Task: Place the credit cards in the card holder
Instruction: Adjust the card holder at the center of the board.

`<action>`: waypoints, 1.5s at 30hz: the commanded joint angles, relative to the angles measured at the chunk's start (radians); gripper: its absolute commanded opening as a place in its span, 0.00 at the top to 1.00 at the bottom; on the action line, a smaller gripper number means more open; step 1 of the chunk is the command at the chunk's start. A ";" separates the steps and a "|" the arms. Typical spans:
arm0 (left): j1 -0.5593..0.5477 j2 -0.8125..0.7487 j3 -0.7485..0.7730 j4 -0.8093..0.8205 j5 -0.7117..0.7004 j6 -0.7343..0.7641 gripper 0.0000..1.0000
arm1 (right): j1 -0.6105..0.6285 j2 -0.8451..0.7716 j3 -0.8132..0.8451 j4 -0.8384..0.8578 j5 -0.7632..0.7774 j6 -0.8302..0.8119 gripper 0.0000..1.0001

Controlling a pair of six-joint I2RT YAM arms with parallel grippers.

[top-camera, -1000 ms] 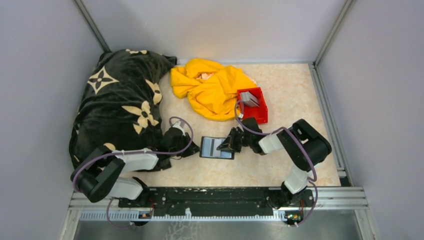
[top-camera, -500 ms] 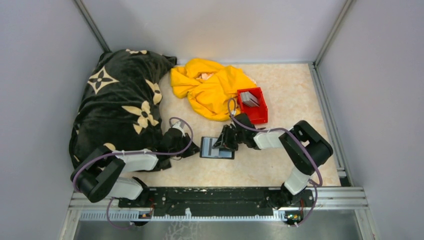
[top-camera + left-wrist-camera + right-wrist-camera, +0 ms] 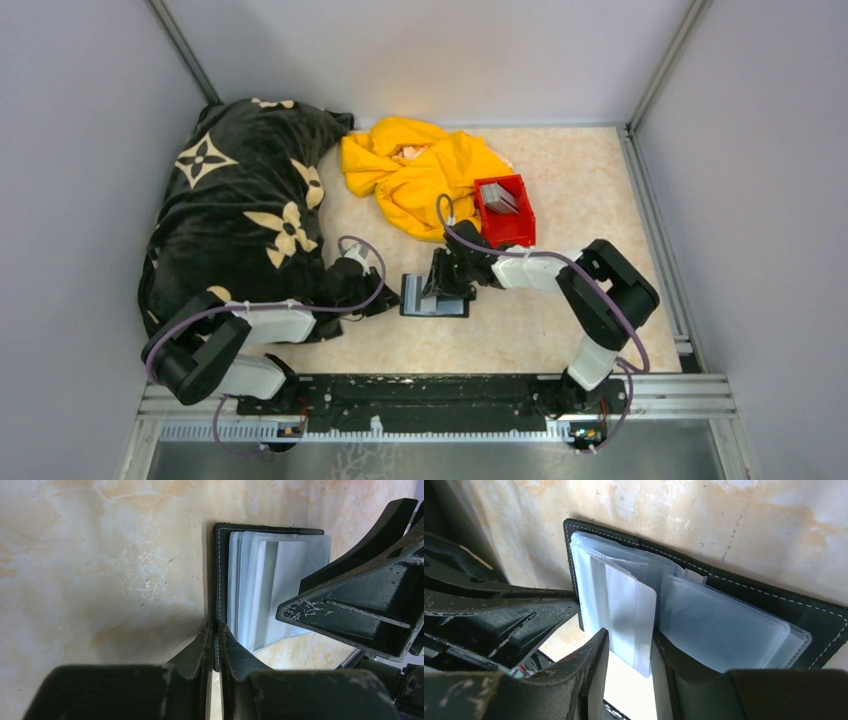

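Card holder [image 3: 734, 625]: lies spread open on the table [image 3: 570, 180], clear sleeves facing up, near the front middle between the two arms.

Right end effector [image 3: 629, 642]: hangs low over the sleeves, fingers parted to a middling gap. Between them, a pale upright leaf, close against one finger with a bright gap beside the other. Card or plastic sleeve, cannot tell which; how deep it sits, cannot tell either.

Left end effector [image 3: 216, 630]: pinched narrow on the stitched black edge at the holder's left side, leather caught between the two fingers.

Further out, behind the right end effector: credit cards [image 3: 498, 198] as a small grey stack leaning inside a red bin [image 3: 515, 235], well apart from the holder.

Touching the bin's left side: crumpled yellow cloth [image 3: 425, 175].

Along the left wall: dark blanket [image 3: 240, 190] with pale flower shapes, heaped up, its near edge just beside the left wrist.
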 commanded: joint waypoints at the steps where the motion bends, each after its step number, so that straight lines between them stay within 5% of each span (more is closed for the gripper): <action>1: -0.010 -0.002 -0.028 -0.007 0.051 0.011 0.86 | 0.054 0.073 0.055 -0.193 0.195 -0.069 0.63; 13: -0.010 -0.026 -0.048 0.044 0.082 0.006 0.87 | 0.124 0.161 0.206 -0.337 0.273 -0.037 0.53; 15: -0.010 -0.036 -0.048 0.043 0.080 0.008 0.87 | 0.139 0.173 0.231 -0.357 0.279 -0.031 0.44; 29: -0.009 -0.151 -0.042 -0.124 -0.069 -0.004 0.86 | 0.163 0.112 0.273 -0.433 0.370 -0.059 0.43; 45: -0.009 -0.044 -0.014 -0.052 -0.008 0.001 0.87 | 0.183 0.206 0.345 -0.505 0.429 -0.077 0.41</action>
